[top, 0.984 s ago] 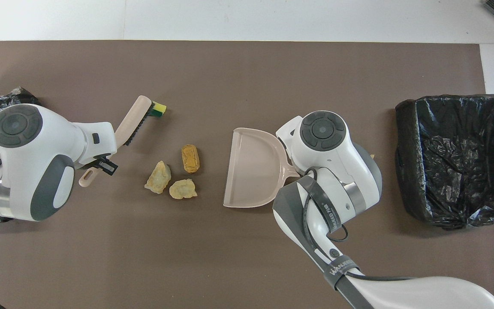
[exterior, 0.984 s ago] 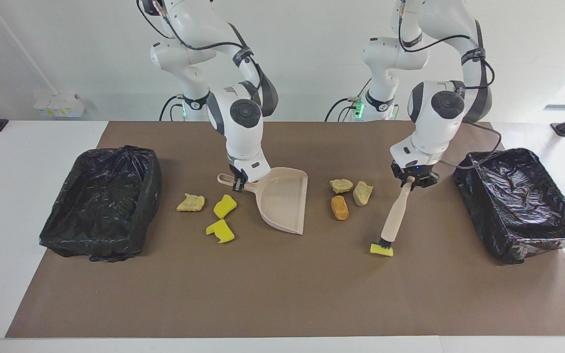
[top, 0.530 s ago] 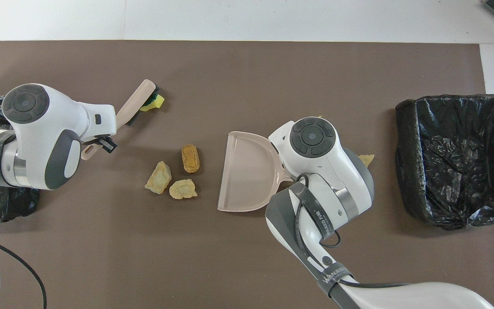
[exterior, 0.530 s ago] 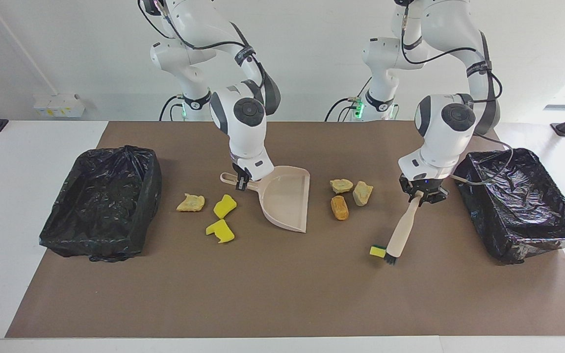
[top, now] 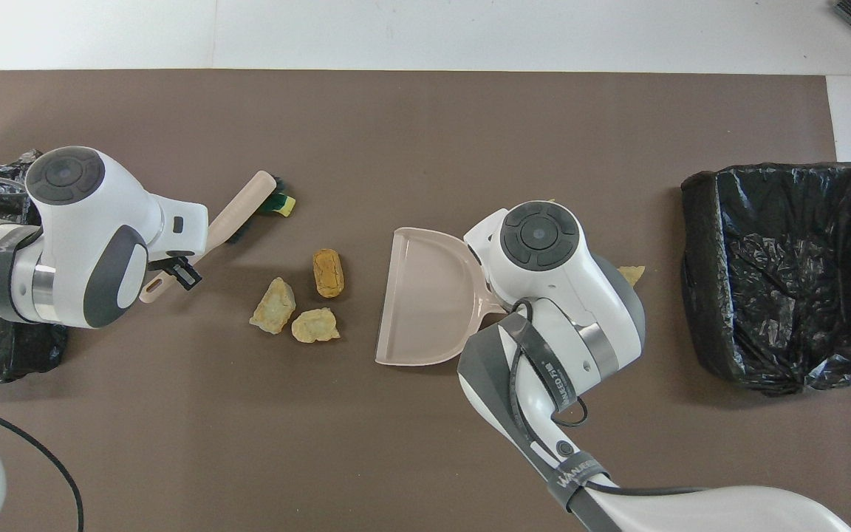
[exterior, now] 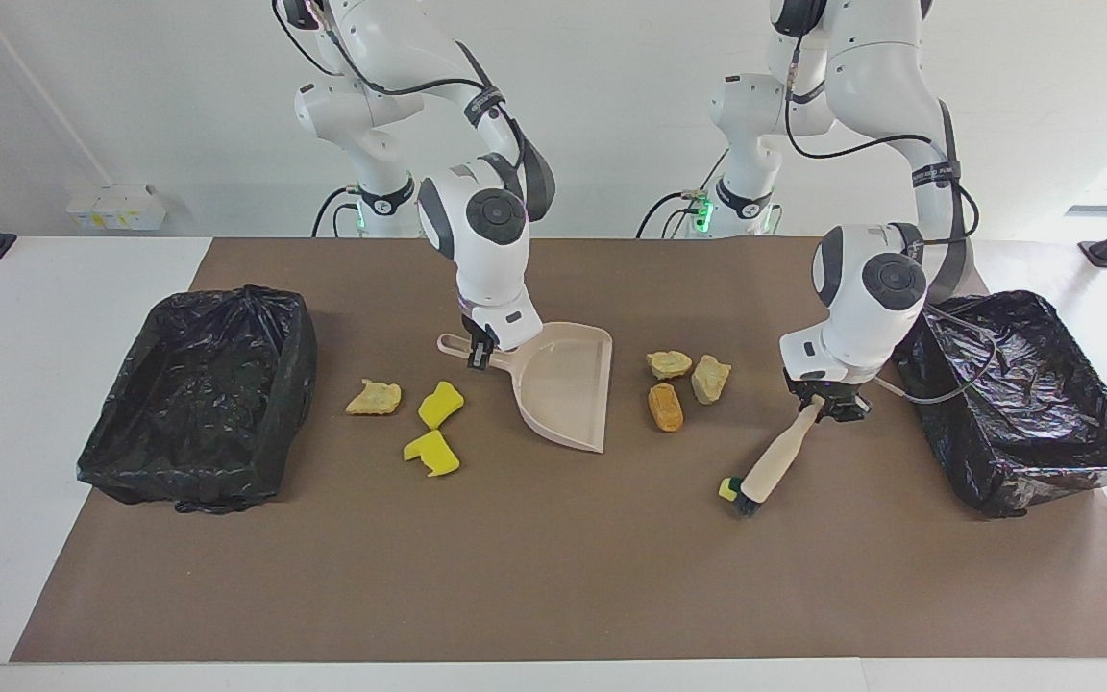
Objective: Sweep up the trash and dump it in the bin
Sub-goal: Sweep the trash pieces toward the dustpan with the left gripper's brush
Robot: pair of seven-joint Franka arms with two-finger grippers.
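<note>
My right gripper [exterior: 479, 358] is shut on the handle of the beige dustpan [exterior: 563, 384], whose open mouth faces three tan and orange-brown trash lumps [exterior: 669, 363] [exterior: 710, 378] [exterior: 666, 407]. My left gripper [exterior: 818, 406] is shut on the handle of the brush [exterior: 773, 459]. The brush slants down to the mat, its bristles clear of the trash. Toward the right arm's end lie a tan lump [exterior: 374, 397] and two yellow chunks [exterior: 440, 404] [exterior: 432, 454]. In the overhead view the dustpan [top: 425, 295], brush [top: 241, 214] and three lumps [top: 328, 272] show; the right arm hides its gripper.
A black-lined bin [exterior: 289, 356] stands at the right arm's end of the brown mat and another bin [exterior: 1044, 481] at the left arm's end. The left arm's cable hangs over that bin's rim.
The left gripper has come down and shifted toward the left arm's bin, tilting the brush lower and turning its head. The right gripper nudged the dustpan toward the three lumps.
</note>
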